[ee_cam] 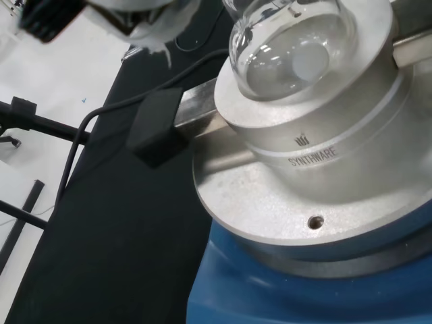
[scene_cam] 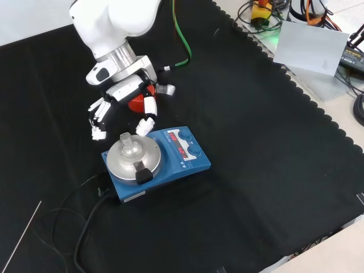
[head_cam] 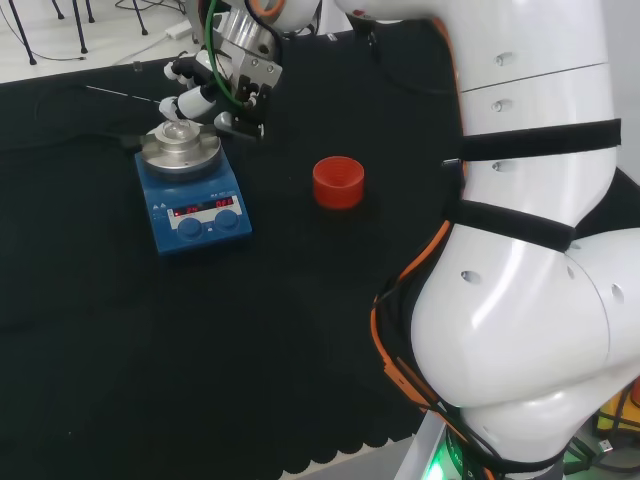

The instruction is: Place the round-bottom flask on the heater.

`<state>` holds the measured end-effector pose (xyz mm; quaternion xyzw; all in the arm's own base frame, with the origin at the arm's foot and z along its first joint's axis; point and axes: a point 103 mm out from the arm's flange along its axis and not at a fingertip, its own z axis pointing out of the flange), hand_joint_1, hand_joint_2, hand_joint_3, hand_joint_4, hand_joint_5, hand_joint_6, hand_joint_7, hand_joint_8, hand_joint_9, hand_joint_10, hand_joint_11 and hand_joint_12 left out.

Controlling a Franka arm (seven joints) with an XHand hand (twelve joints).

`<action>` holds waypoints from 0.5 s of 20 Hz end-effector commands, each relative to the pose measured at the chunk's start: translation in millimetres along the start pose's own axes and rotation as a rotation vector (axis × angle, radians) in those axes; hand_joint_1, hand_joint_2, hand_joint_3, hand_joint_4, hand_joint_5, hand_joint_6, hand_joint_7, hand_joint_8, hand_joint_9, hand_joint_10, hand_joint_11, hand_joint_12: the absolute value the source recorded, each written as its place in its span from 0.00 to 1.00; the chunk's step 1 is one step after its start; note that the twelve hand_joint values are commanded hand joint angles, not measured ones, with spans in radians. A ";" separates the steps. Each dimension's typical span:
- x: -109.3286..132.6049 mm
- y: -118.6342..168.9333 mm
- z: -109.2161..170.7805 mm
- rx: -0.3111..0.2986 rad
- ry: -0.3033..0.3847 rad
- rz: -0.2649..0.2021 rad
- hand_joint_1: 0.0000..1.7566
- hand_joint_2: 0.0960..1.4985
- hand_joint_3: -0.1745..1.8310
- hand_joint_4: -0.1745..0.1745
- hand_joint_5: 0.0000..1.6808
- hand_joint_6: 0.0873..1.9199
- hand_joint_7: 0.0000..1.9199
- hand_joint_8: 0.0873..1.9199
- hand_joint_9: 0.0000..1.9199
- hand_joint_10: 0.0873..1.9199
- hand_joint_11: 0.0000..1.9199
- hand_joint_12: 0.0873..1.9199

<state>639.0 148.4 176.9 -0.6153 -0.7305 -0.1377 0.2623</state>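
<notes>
Sitting in the well of the heater's [scene_cam: 156, 158] round metal block, the round-bottom flask [scene_cam: 129, 144] has its bulb down and its short neck pointing straight up; the wrist view shows the clear bulb [ee_cam: 291, 44] cradled in the grey block, with the rim of the block all round it. The heater, a blue unit with a lit display and two knobs, stands toward the far left part of the worktop [head_cam: 200, 380] in the head view, its cable trailing off toward the worktop's edge.

The hand [scene_cam: 128, 94] hangs just beside the block, on the side away from the front camera, slightly above the flask's neck. Its fingers [scene_cam: 149, 106] are spread and only gently bent, closed on nothing; they look apart from the glass, though how near the closest fingertip comes to the neck is hard to judge. In the head view the hand [head_cam: 225, 85] sits just behind and above the block.

What matters now is that the flask lies below and in front of the palm with its long axis vertical, so, judging from this, the placing looks done and the safe way out is up and back, away from the neck, not sideways across it. A red ribbed ring stand [head_cam: 338, 182] sits empty nearer the worktop's middle, well apart from the heater.
</notes>
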 end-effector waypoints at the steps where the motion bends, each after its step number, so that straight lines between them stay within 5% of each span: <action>1: 5.1 -17.4 -20.2 -0.031 -0.007 0.001 0.46 0.35 0.43 0.53 0.23 0.07 0.14 0.28 0.20 0.30 0.00 0.63; 10: 8.2 -60.5 -45.1 -0.077 0.001 0.021 0.46 0.35 0.43 0.53 0.24 0.07 0.14 0.28 0.20 0.30 0.00 0.63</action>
